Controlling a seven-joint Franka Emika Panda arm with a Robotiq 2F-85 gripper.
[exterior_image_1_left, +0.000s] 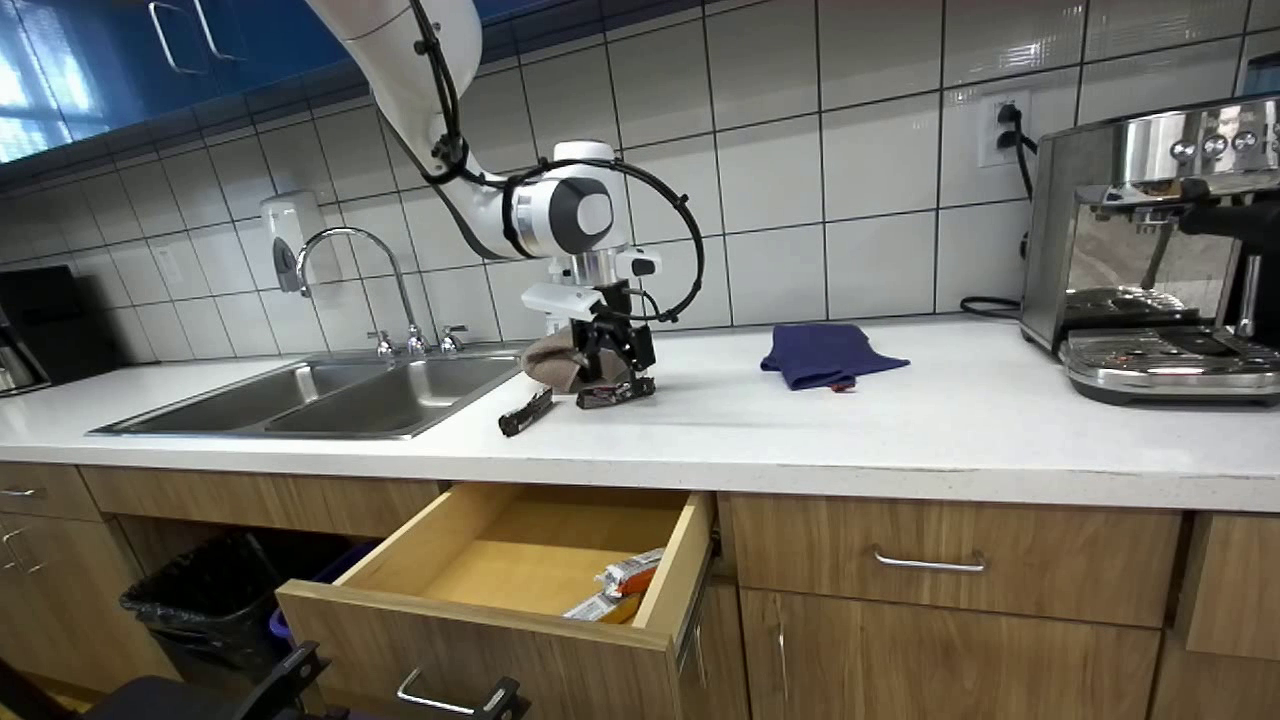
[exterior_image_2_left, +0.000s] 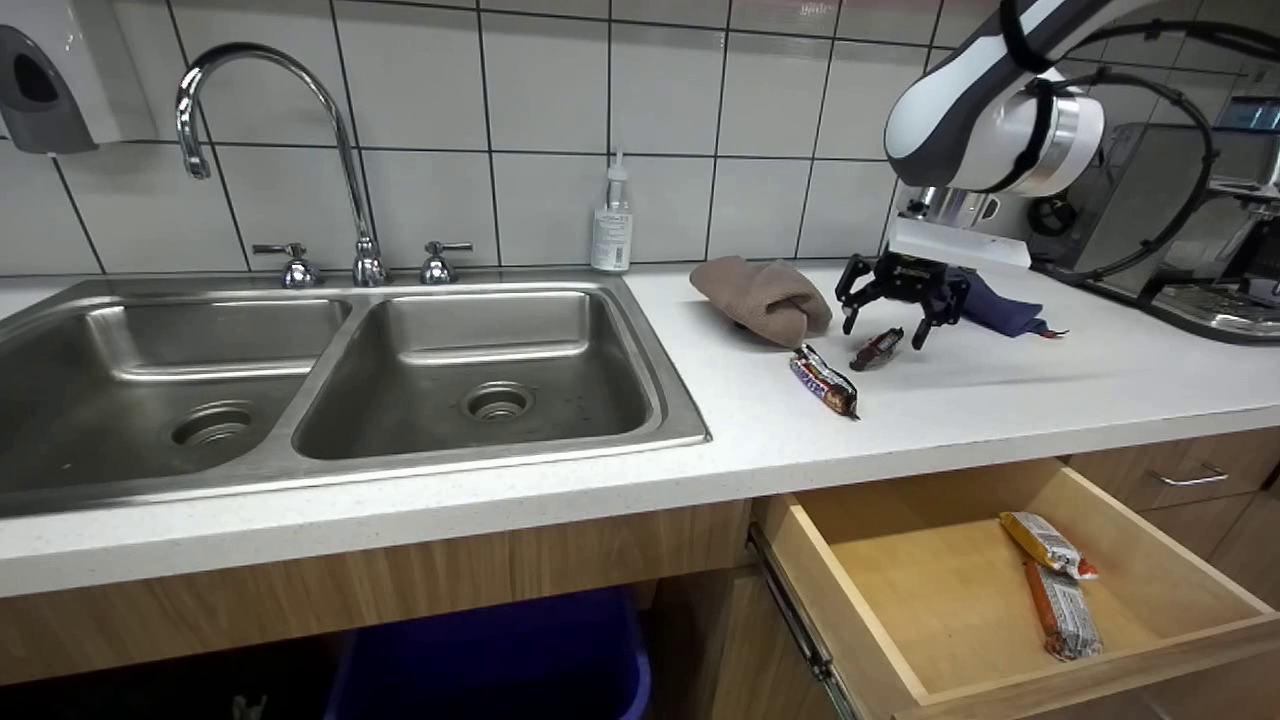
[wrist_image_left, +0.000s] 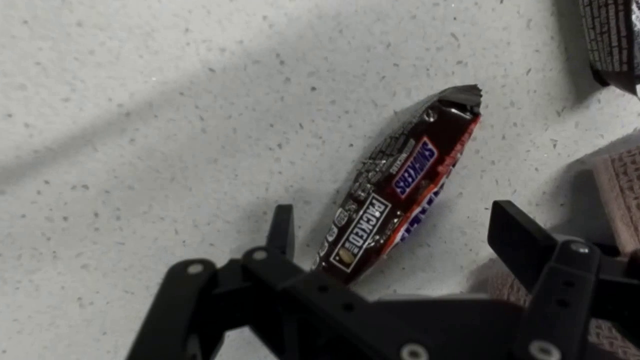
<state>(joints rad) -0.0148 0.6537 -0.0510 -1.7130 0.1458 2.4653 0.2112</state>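
My gripper (wrist_image_left: 392, 212) stands open above the counter, its fingers spread on either side of a dark Snickers bar (wrist_image_left: 395, 190) and not gripping it. The bar lies diagonally in the wrist view, its near end hidden behind the gripper linkage. In an exterior view the same Snickers bar (exterior_image_2_left: 876, 349) sits just below the fingertips. A second wrapped bar (exterior_image_2_left: 826, 384) lies closer to the counter's front edge; only a corner of that second bar (wrist_image_left: 612, 40) shows at the wrist view's upper right. A crumpled brown cloth (exterior_image_2_left: 765, 298) rests beside the gripper, toward the sink.
A blue cloth (exterior_image_1_left: 830, 355) lies toward the coffee machine (exterior_image_1_left: 1170, 250), a small red item at its edge. Below the counter, an open drawer (exterior_image_1_left: 470, 625) holds a yellow packet (exterior_image_2_left: 1045, 543) and an orange-silver packet (exterior_image_2_left: 1065, 612). The double sink (exterior_image_2_left: 680, 420) and a bottle (exterior_image_2_left: 612, 235) stand nearby.
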